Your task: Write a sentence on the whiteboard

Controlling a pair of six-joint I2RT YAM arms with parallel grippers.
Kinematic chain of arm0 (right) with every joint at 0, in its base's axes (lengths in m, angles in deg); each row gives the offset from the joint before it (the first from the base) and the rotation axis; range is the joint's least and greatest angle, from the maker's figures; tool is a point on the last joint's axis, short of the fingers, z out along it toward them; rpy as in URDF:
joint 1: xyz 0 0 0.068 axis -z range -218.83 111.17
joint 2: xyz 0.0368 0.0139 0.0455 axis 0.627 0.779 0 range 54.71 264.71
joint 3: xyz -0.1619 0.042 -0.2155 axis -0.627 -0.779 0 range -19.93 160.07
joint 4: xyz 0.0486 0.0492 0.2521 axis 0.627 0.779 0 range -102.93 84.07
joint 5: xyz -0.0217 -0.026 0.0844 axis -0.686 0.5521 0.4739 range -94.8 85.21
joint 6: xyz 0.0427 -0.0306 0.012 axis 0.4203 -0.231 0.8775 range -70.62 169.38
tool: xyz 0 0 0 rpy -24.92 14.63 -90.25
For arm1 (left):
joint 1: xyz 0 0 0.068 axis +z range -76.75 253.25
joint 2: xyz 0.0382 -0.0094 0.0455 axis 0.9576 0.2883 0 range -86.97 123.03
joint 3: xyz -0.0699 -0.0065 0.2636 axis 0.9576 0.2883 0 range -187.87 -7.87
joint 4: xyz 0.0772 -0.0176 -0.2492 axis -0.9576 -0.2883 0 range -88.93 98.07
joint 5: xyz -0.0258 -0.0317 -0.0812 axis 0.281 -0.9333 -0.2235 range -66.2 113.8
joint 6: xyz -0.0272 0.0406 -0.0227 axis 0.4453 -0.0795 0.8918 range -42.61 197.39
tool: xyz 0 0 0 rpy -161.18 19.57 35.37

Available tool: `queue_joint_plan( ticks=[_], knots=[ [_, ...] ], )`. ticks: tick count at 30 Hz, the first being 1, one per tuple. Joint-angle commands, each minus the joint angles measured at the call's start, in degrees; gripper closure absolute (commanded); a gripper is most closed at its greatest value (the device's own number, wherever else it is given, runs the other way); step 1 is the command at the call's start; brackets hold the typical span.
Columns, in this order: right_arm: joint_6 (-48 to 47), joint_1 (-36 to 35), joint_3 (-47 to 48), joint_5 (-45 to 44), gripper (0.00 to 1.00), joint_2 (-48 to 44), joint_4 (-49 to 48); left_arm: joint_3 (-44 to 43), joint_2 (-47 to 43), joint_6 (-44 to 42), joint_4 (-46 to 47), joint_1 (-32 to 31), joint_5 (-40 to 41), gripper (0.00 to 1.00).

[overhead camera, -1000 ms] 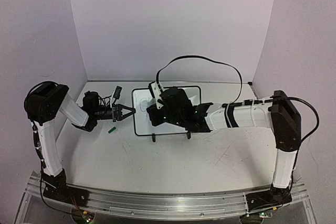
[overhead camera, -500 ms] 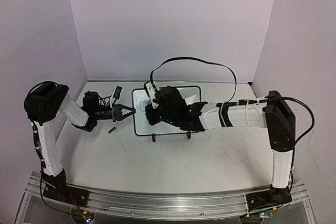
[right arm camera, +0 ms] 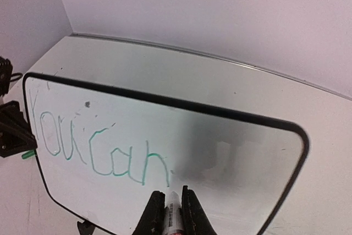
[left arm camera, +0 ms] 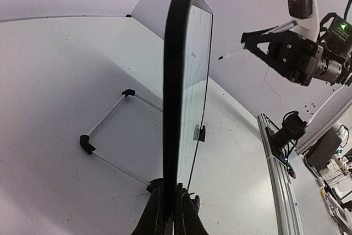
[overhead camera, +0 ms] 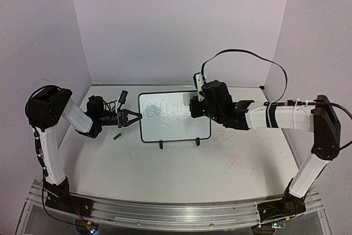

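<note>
The board (overhead camera: 176, 127) stood tilted on its two feet mid-table. The left gripper (overhead camera: 136, 116) was clamped on the board's 9 o'clock edge. The right gripper (right arm camera: 170, 193) was closed on the marker (right arm camera: 171, 208), at the board's 3 o'clock side. Seen from the left wrist, the tip hung just off the face, not touching.

The sentence (right arm camera: 99, 148) read only "You can", running from 9 o'clock toward the middle, with bare white at 3 and 6 o'clock of it.

The main risk was the board swinging. It was held at one edge only, so a firm stroke near the 3 o'clock end would probably lever it round the clamp or skid a foot, smearing the line. Too light a touch was the opposite risk, since the "Y" already looked faint. The marker sat in a thin two-finger pinch, so a sideways drag might twist it and skew the letters. A second line started too high would likely run into "can".
</note>
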Motion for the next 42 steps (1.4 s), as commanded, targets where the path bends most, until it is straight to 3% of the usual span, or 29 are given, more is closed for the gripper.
queue_joint_plan(
  ticks=[1,15,42],
  knots=[
    [1.0,0.8,-0.8,-2.3,1.0,-2.4,-1.5,-1.1,-1.0,-0.4,-0.8,0.5,2.0,1.0],
    [2.2,2.1,0.2,2.3,1.0,0.6,-2.1,-1.5,-0.6,-0.6,-1.1,0.5,2.0,1.0],
    [3.7,2.2,0.5,-0.4,1.0,3.2,-2.8,-1.1,-1.1,-1.0,-1.5,0.6,2.3,1.0]
  ],
)
